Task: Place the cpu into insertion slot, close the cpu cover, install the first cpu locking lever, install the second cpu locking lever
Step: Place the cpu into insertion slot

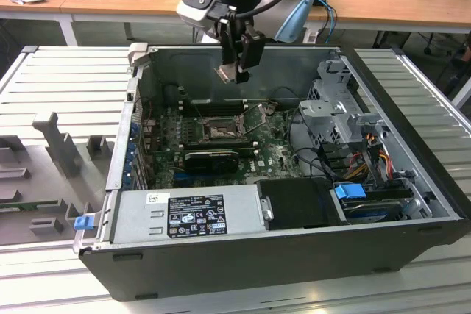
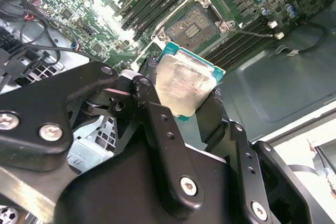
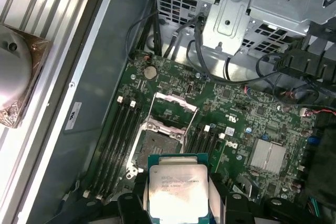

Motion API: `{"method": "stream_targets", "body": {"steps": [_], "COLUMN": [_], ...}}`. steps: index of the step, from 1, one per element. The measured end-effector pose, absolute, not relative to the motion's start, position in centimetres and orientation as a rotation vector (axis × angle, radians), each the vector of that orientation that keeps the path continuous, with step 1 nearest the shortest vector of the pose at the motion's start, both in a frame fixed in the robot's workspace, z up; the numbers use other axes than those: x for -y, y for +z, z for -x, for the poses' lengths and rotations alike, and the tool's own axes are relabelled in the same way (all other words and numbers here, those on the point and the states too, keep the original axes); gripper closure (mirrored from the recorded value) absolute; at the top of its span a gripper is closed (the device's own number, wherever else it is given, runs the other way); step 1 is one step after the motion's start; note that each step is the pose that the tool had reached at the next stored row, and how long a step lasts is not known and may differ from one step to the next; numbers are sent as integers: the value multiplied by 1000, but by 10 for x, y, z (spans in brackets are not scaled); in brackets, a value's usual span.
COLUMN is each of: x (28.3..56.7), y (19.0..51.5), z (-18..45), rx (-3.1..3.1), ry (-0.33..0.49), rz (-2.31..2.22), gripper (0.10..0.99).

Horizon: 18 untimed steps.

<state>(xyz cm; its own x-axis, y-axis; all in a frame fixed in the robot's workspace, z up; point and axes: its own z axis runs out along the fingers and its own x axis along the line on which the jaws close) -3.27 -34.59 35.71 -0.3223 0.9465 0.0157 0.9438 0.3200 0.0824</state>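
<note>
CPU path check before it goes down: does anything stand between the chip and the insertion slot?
Nothing visible does. The pale square cpu, shut in the black gripper, hangs above the open case; the dark square insertion slot on the green motherboard lies exposed below it.

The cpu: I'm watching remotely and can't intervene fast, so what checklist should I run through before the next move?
1. cpu clamped in the gripper: ok.
2. insertion slot uncovered: ok.
3. cpu cover swung open, off the slot: ok.
4. cpu held above the slot, not touching it, in the exterior view: ok.
5. cpu corner orientation matching the slot: cannot tell.
6. cpu centred over the slot: cannot tell.
</note>
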Motion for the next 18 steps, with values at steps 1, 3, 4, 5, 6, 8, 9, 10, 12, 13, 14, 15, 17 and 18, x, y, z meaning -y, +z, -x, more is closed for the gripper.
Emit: {"method": "stream_targets", "body": {"steps": [1, 3, 4, 5, 6, 8, 9, 10, 12, 13, 14, 15, 17, 18], "x": [346, 346, 346, 346, 346, 346, 346, 346, 346, 346, 346, 346, 346, 346], "y": [357, 357, 357, 357, 357, 357, 357, 357, 356, 356, 356, 356, 356, 356], "z": [33, 33, 33, 33, 33, 33, 33, 33, 33, 33, 33, 33, 33, 33], "rx": [-2520, -2514, -2511, -2508, -2506, -2498, -2490, -2484, -2478, -2476, -2473, -2470, -2462, -2456], "ry": [118, 118, 118, 118, 118, 118, 117, 117, 117, 117, 117, 117, 116, 116], "rz": [-1813, -1820, -1824, -1828, -1831, -1842, -1851, -1858, -1866, -1869, -1873, -1877, -1887, -1894], "gripper": [545, 545, 545, 545, 545, 545, 545, 545, 545, 545, 545, 545, 545, 545]}}
